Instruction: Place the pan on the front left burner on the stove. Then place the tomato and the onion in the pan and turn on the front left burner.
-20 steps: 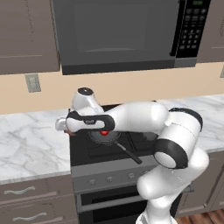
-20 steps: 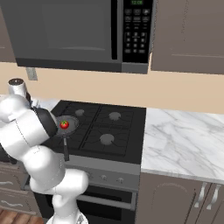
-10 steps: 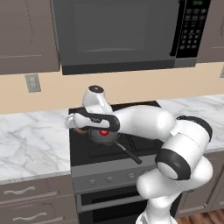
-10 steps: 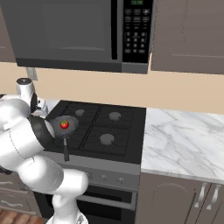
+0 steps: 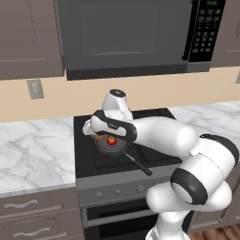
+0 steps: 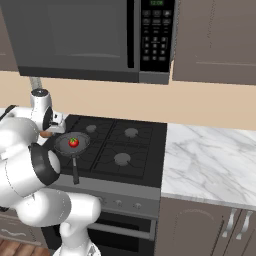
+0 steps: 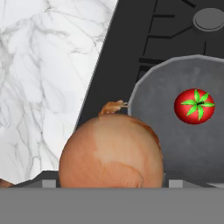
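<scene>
Onion transfer to pan: claw grasping the onion at the pan's left rim.

The stove [image 6: 125, 150] carries four burners, and the one pan [image 6: 70, 146] sits on the front left burner, handle pointing toward the front panel. One tomato [image 7: 194, 106] lies inside the pan. One onion [image 7: 111, 151] is gripped wide by the claw [image 5: 97, 137], hanging above the stove's edge between the marble worktop [image 7: 48, 74] and the pan rim. To finish well, the claw should carry the onion fully over the pan floor, clear of the tomato, lower it close, then release; dropped at the rim, it would likely roll off.
</scene>
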